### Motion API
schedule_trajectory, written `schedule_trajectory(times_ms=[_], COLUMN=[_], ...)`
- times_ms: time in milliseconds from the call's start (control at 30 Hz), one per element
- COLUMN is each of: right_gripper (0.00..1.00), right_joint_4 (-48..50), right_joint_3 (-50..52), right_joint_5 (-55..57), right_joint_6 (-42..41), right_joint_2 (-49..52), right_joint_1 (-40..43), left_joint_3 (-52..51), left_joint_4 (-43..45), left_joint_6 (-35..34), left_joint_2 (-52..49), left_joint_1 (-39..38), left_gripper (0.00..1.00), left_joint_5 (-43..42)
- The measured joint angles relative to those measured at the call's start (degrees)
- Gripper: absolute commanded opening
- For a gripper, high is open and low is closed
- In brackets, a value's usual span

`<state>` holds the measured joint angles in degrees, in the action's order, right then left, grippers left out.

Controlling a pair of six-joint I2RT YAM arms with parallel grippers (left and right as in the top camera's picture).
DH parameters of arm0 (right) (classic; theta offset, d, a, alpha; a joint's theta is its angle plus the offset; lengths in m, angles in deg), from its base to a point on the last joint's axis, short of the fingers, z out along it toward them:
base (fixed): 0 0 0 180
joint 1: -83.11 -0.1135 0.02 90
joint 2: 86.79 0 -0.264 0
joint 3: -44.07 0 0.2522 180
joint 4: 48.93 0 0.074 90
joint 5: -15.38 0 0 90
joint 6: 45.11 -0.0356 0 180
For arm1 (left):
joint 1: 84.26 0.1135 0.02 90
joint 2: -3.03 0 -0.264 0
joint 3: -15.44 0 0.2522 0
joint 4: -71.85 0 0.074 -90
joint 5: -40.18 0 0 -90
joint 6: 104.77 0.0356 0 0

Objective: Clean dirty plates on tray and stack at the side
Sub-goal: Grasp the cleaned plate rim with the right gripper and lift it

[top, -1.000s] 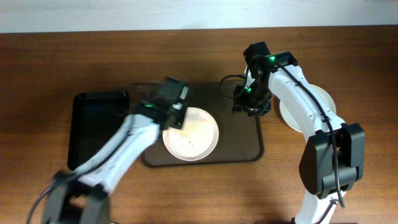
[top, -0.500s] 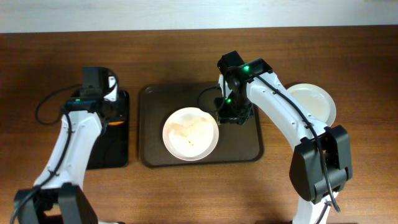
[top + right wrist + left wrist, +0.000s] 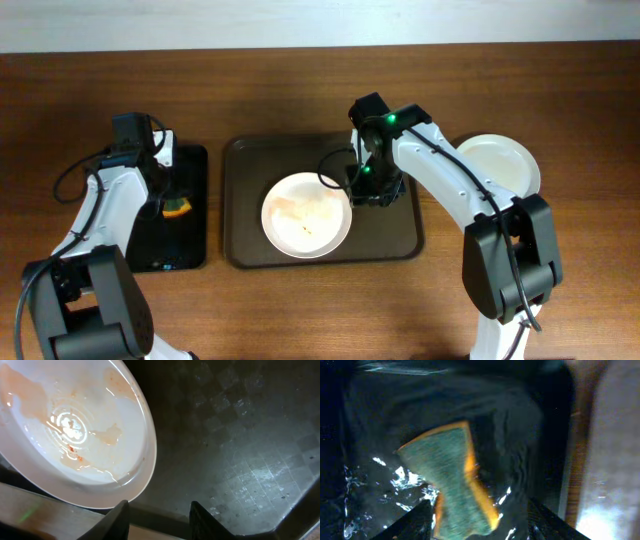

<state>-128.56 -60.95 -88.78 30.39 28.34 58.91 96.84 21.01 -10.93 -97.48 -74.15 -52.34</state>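
Note:
One white plate (image 3: 306,214) streaked with orange sauce lies on the dark brown tray (image 3: 395,235). A plain white plate (image 3: 500,165) rests on the table to the right. My right gripper (image 3: 372,188) hovers low over the tray just right of the smeared plate (image 3: 75,430). In the right wrist view it (image 3: 160,522) is open with only the tray's rim between its fingers. My left gripper (image 3: 165,185) is open above a green and orange sponge (image 3: 452,480) lying in the small black tray (image 3: 170,250). Its fingers (image 3: 415,522) stand wide on either side of the sponge's near end.
The narrow black tray holding the sponge (image 3: 178,207) looks wet and sits left of the brown tray. Bare wooden table (image 3: 320,310) surrounds both trays. The textured tray floor (image 3: 240,450) stretches right of the smeared plate.
My left arm swung from the smeared plate to the black tray, then opened and let the sponge drop. My right gripper shifted left, closer to the plate's right edge.

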Motion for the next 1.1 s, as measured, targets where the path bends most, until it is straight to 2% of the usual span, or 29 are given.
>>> schedule_trajectory(times_ms=[167,233,567,600,633,667,700,867,1100], right_gripper=[0.4,0.47,0.47,0.43,0.31,0.11,0.04,0.04,0.04], right_joint_4=[0.5,0.8,9.9,10.7,12.0,13.2,13.9,18.7,19.4], right_joint_3=[2.6,3.4,11.8,12.5,13.3,13.8,14.1,14.3,13.8], right_joint_5=[-0.4,-0.5,-5.5,-5.7,-5.9,-6.2,-6.4,-6.0,0.1], right_joint_6=[0.2,0.5,1.0,1.0,0.9,1.0,0.6,-1.0,-7.5], right_joint_2=[0.0,0.0,0.3,0.3,0.3,0.3,0.3,0.3,0.3], right_joint_1=[0.0,0.0,0.0,0.0,0.0,0.0,0.0,0.0,0.3], left_joint_3=[1.0,1.0,1.0,1.0,1.0,1.0,1.0,1.0,1.0], left_joint_4=[-0.3,-1.2,-4.1,-4.1,-4.1,-4.1,-4.1,-4.2,-5.7], left_joint_6=[2.5,2.9,3.7,3.7,3.7,3.7,3.7,3.7,3.7], left_joint_2=[0.0,0.0,0.0,0.0,0.0,0.0,0.0,0.0,0.0], left_joint_1=[-0.9,-2.3,-10.3,-10.8,-11.5,-12.0,-12.5,-13.8,-13.9], left_gripper=[0.55,0.54,0.52,0.52,0.51,0.51,0.51,0.5,0.49], left_joint_5=[-9.2,-11.1,-13.6,-13.6,-13.6,-13.6,-13.6,-13.6,-13.6])
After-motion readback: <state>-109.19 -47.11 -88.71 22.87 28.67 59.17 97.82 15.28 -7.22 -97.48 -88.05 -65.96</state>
